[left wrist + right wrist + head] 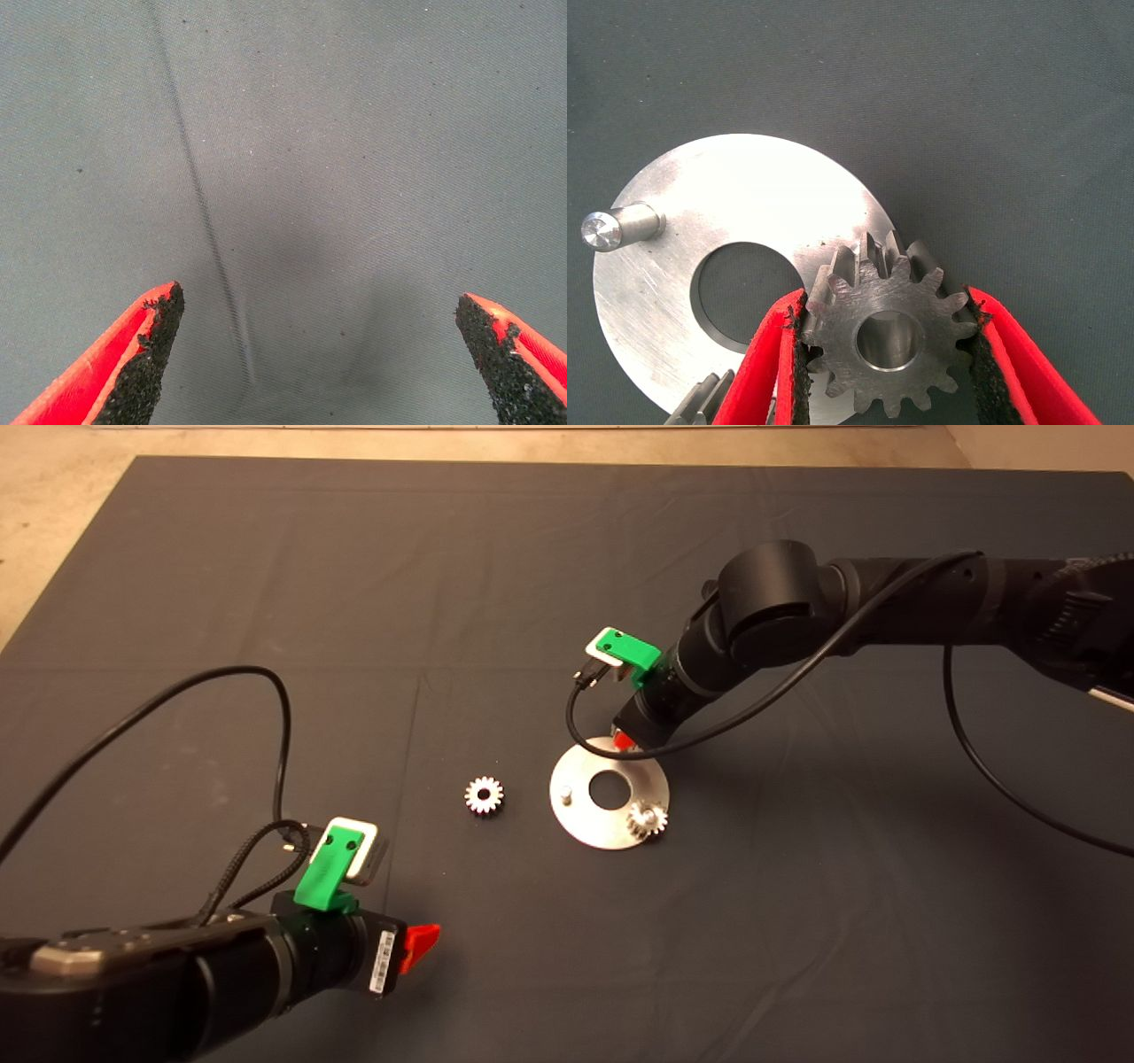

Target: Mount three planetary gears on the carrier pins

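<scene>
Head view: disc (pixel 586 821) on mat (pixel 354 602); one gear (pixel 648 820) seated on a pin, one pin (pixel 565 789) bare, loose gear (pixel 484 794) beside the disc. Right gripper (pixel 624 740) at the disc's far rim.
Left wrist view: left gripper (pixel 314 350) spread wide, nothing held.
Right wrist view: third gear (pixel 888 335) is clamped between the fingers (pixel 775 354) over the disc.

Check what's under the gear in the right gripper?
The right gripper holds a gear above the disc. Through its bore only dull metal shows; whether a pin sits beneath is hidden.

Gear (pixel 890 341) between end effector (pixel 886 354) fingers, over disc (pixel 735 204)
</scene>
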Tool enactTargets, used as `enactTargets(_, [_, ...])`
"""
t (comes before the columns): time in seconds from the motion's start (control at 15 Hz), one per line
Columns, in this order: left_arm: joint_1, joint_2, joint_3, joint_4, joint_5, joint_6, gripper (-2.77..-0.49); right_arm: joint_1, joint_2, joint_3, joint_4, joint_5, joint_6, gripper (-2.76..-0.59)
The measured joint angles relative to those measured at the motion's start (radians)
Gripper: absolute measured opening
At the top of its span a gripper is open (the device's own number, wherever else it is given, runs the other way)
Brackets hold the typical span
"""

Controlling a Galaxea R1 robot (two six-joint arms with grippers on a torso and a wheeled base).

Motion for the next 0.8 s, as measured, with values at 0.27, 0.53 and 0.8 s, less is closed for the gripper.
enactTargets(0.27, [0.000, 0.000, 0.000, 0.000, 0.000, 0.000, -1.04, -0.013, 0.005, -0.001, 0.000, 0.000, -0.026, -2.41])
enactTargets(0.53, [0.000, 0.000, 0.000, 0.000, 0.000, 0.000, -1.04, -0.021, 0.008, -0.006, 0.000, -0.002, -0.029, -2.41])
enactTargets(0.8, [0.000, 0.000, 0.000, 0.000, 0.000, 0.000, -1.04, -0.021, 0.010, -0.012, 0.000, 0.001, -0.030, -2.41])
